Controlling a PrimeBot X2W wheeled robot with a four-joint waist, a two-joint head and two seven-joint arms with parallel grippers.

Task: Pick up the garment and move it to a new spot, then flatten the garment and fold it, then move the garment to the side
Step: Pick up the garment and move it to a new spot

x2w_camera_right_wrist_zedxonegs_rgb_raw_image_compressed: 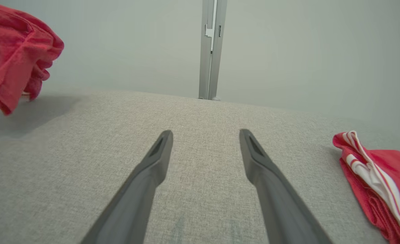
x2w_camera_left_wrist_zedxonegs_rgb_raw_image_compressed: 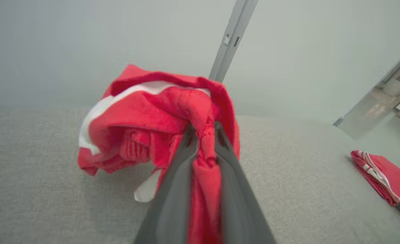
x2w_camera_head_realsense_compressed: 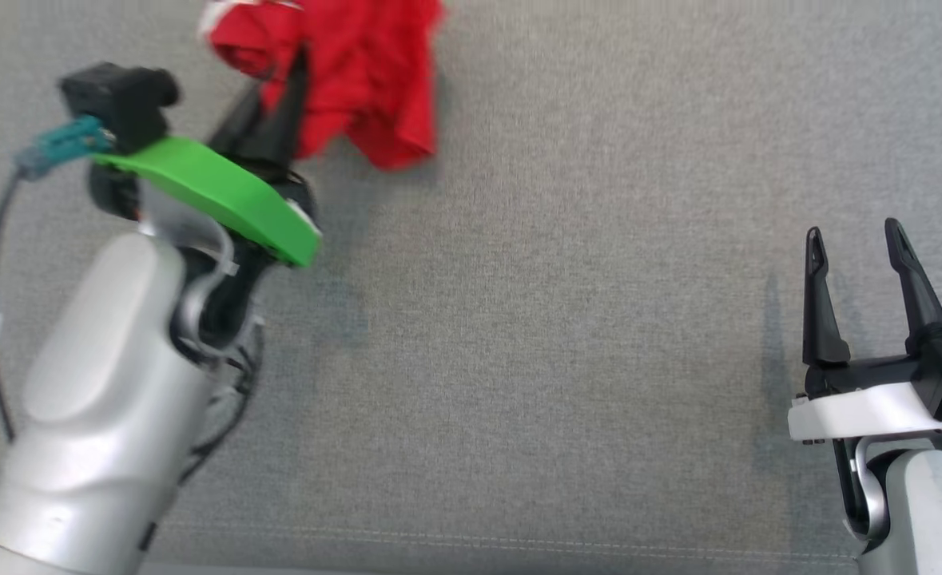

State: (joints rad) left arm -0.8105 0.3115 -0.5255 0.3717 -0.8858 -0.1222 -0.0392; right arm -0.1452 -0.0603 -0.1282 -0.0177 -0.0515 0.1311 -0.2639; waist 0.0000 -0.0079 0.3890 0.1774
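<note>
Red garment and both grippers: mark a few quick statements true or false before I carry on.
1. The left gripper is shut on the red garment. True.
2. The garment is spread out flat. False: it is bunched into a crumpled clump.
3. The right gripper holds a corner of the garment. False: its fingers stand open with nothing between them, well apart from the garment.
4. A second red cloth with white stripes lies on the grey surface. True.
</note>
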